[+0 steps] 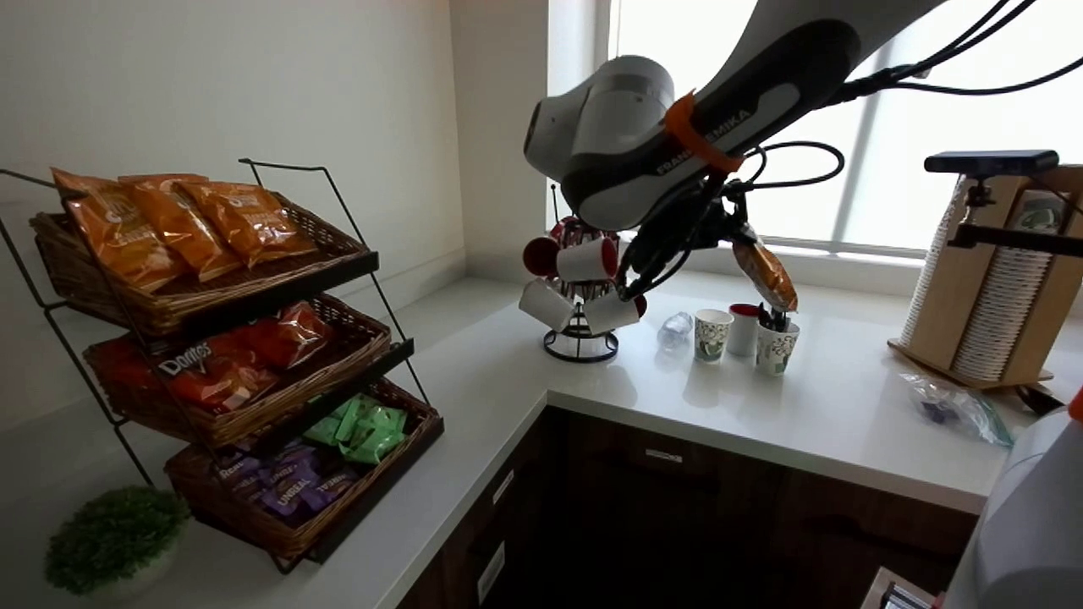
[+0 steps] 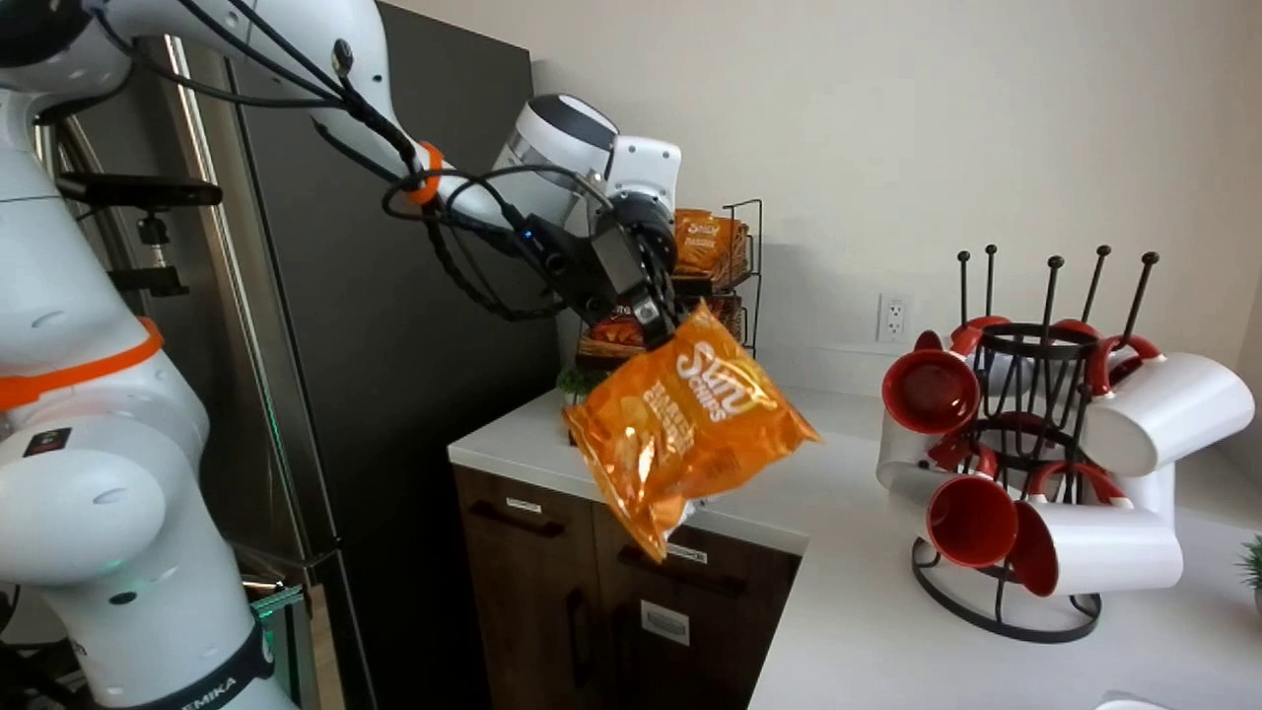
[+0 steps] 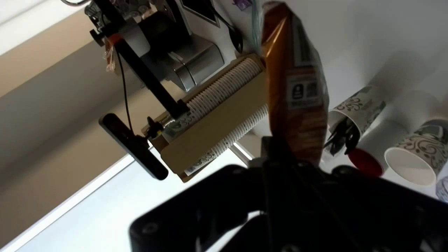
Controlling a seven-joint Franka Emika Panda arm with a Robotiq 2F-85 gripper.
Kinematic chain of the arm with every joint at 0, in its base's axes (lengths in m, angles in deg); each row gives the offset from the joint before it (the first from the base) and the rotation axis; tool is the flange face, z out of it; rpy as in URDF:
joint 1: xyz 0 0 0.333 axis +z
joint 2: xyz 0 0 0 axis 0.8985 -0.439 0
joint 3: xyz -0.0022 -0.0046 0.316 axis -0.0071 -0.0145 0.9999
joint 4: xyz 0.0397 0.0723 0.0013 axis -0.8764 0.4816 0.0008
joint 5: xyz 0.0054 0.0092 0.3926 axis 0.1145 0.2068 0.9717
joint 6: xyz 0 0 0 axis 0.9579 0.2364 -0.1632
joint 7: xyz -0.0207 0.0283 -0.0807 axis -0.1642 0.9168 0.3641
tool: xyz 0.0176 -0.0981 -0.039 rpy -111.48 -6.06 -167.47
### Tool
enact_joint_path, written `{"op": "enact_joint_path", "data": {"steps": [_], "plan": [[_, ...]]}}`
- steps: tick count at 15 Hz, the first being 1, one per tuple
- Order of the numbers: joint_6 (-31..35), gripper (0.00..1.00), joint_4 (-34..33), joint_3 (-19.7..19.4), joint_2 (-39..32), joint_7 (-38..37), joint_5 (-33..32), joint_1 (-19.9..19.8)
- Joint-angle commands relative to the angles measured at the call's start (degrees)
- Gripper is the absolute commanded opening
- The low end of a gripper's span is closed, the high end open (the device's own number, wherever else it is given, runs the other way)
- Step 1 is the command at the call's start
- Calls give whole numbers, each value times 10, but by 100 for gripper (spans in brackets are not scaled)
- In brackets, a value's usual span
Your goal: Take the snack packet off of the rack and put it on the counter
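Plainly, the snack packet [image 2: 685, 434] hangs in the air, its 11 o'clock edge pinched in the gripper [image 2: 663, 333] — clenched on it. In an exterior view its broad face shows, almost square, with white Sun Chips lettering running between 4 and 5 o'clock and a corner dangling toward 6. Nearly edge-on in an exterior view, it looks narrow, its long axis slanting from 11 to 5 o'clock; the lower end overlaps dark utensils [image 1: 773, 320] in a patterned cup [image 1: 776, 352] — whether they touch, I cannot tell. In the wrist view it points to 12 o'clock, a printed label showing. The foil is shiny orange, crinkled and puffed. In an exterior view the white counter [image 1: 846, 414] spreads at 6 o'clock, and the rack [image 1: 343, 272] stands well apart at 9, orange packets [image 1: 250, 224] on its top tier.
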Motion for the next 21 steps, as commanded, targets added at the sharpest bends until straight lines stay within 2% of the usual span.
{"op": "enact_joint_path", "data": {"steps": [1,8,13,14,15,18,21], "plan": [[65,0,49,-34,-30,-45,-59,-32],[124,0,100,-84,-109,-97,-223,-77],[138,0,106,-98,-156,-114,-277,-95],[138,16,104,-99,-165,-117,-282,-97],[137,26,101,-100,-169,-117,-283,-99],[136,47,90,-96,-173,-113,-283,-101],[128,72,85,-79,-146,-77,-244,-87]]}}
